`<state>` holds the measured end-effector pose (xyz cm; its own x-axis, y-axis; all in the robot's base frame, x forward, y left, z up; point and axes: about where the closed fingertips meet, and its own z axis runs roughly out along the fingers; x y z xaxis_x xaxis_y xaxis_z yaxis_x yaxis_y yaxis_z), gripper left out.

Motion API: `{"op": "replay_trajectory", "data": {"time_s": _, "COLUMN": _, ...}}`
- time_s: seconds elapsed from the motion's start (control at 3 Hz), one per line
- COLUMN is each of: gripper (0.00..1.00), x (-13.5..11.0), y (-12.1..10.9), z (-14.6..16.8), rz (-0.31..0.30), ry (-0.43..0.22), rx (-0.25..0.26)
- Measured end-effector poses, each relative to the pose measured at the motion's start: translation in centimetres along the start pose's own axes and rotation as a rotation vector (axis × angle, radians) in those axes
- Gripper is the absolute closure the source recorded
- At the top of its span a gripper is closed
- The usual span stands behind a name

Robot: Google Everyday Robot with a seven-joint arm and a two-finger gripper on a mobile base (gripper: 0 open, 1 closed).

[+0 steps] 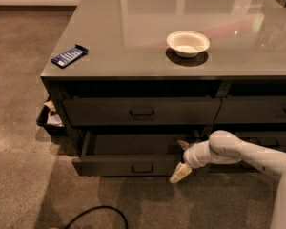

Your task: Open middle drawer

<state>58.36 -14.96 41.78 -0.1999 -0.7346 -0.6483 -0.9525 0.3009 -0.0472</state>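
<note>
The middle drawer (128,165) is pulled partly out of the dark grey cabinet. Its lighter grey inside (133,144) shows, and its loop handle (142,167) sits at the centre of the front. My gripper (181,159) is at the right end of that drawer front, on the white arm (248,155) that comes in from the right. One finger (183,144) is inside the drawer and the other finger (179,173) hangs in front of the panel, so the fingers stand apart across the front's right end. The drawer above (142,111) is closed.
On the countertop (133,46) stand a white bowl (188,43) and a blue packet (69,55) near the left edge. A small bin with paper (50,116) sits by the cabinet's left side. A black cable (100,216) lies on the floor in front. More closed drawers (257,109) are at the right.
</note>
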Motion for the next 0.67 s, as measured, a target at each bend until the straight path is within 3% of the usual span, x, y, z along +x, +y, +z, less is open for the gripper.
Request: {"op": "replay_trajectory", "data": {"time_s": 0.67, "gripper": 0.0, "x": 1.32, "y": 0.72, "z": 0.27, "rz": 0.05, "ry": 0.023, "rx": -0.014}}
